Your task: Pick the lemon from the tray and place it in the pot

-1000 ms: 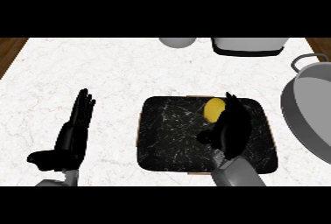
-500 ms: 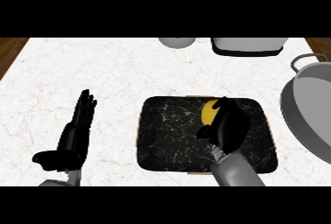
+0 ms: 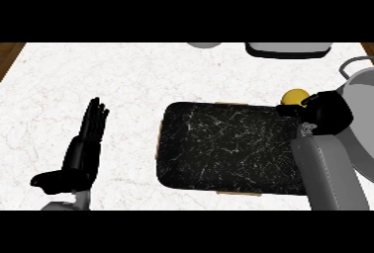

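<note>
The yellow lemon (image 3: 294, 96) is off the tray, held up at the tray's far right corner, with my right hand (image 3: 326, 114) shut on it and hiding its lower part. The black speckled tray (image 3: 226, 146) lies at the counter's middle with nothing on it. The grey pot (image 3: 362, 111) stands at the right edge, just to the right of the hand; only its left part shows. My left hand (image 3: 85, 146) rests open on the counter at the left, fingers pointing away.
A grey appliance (image 3: 286, 49) stands at the back right and a round grey object (image 3: 204, 44) at the back middle. My right forearm (image 3: 326, 173) crosses the tray's right side. A wooden floor strip (image 3: 7, 53) shows past the counter's left edge.
My right hand closed on the lemon, lifted it off the tray and carried it right toward the pot. The left hand has not moved.
</note>
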Controlling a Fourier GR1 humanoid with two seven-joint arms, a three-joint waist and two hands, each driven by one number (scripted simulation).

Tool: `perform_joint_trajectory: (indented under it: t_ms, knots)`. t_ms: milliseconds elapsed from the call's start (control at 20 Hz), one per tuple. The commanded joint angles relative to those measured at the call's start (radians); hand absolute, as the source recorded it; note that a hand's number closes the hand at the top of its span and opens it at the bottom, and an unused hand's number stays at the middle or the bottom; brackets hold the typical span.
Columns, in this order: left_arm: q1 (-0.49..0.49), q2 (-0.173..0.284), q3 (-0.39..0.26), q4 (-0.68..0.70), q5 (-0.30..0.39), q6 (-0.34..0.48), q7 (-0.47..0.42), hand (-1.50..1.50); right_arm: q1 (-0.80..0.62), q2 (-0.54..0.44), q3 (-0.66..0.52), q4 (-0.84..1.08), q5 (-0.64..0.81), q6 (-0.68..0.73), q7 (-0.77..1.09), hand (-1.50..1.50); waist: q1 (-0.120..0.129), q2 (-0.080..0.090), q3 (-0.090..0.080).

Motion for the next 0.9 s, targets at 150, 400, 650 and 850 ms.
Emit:
perform_joint_trajectory:
  t_ms: [150,400,650,850]
  knots:
    - [-0.017,0.001,-0.026,-0.009,-0.007,-0.026,-0.005,0.0,-0.206,-0.235,-0.273,0.245,0.003,0.087,0.132,1.5,0.082,0.027,-0.002]
    - [-0.059,-0.022,-0.059,0.005,-0.018,-0.034,0.004,0.0,-0.344,-0.383,-0.298,0.401,0.143,0.081,0.14,1.5,0.122,0.034,-0.004]
    - [-0.072,0.002,-0.062,0.004,-0.018,-0.062,0.018,0.0,-0.433,-0.477,-0.306,0.535,0.281,0.113,0.186,1.5,0.152,0.033,-0.004]
    - [-0.093,-0.028,-0.074,0.009,-0.023,-0.045,0.024,0.0,-0.497,-0.52,-0.32,0.614,0.371,0.144,0.248,1.5,0.157,0.034,-0.004]
